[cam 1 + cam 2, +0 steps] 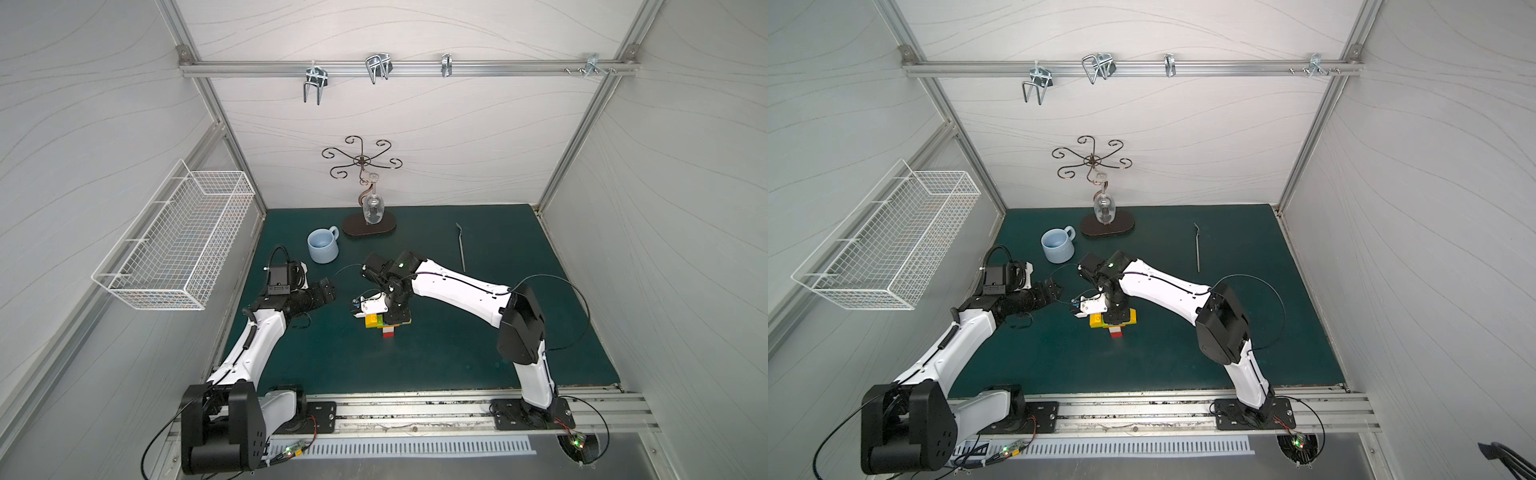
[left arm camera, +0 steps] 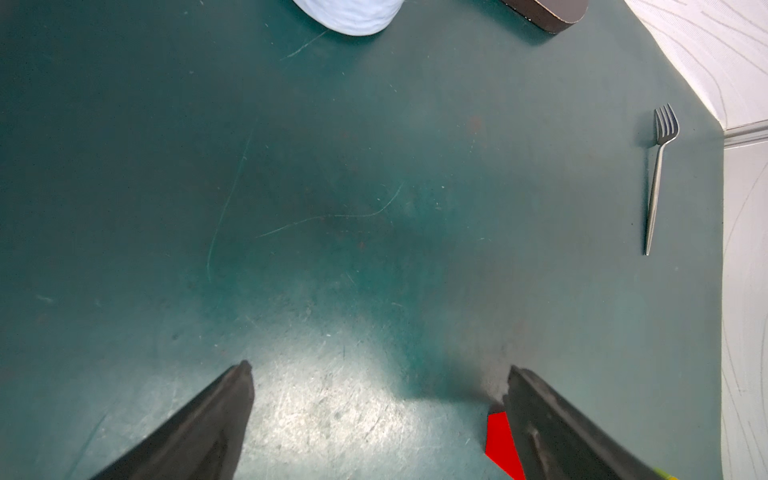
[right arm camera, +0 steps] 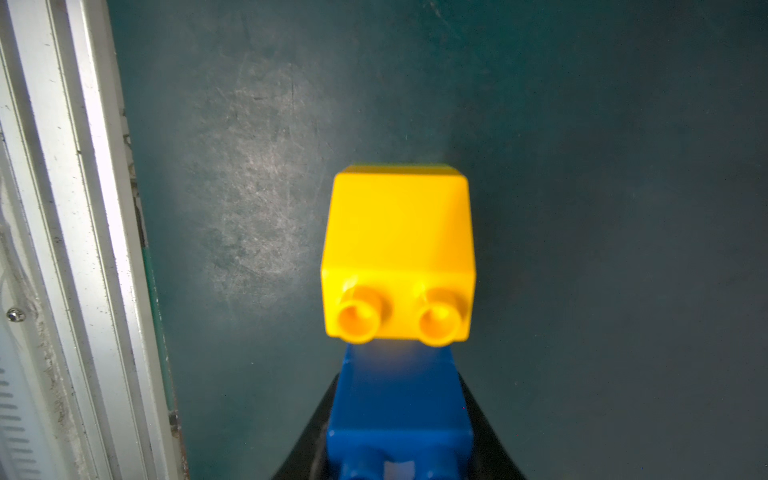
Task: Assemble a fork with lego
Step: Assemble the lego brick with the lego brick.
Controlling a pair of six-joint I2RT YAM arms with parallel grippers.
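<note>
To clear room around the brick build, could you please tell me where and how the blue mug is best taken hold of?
Likely the rim wall on the near side, from straight above, one finger inside: the mug stands upright, mouth open, and its handle points away toward the stand's base. The open left hand is nearest.

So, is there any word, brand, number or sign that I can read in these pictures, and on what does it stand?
None can be read.
The studs of the yellow brick are blurred; the blue brick, mug and metal fork show no print.
</note>
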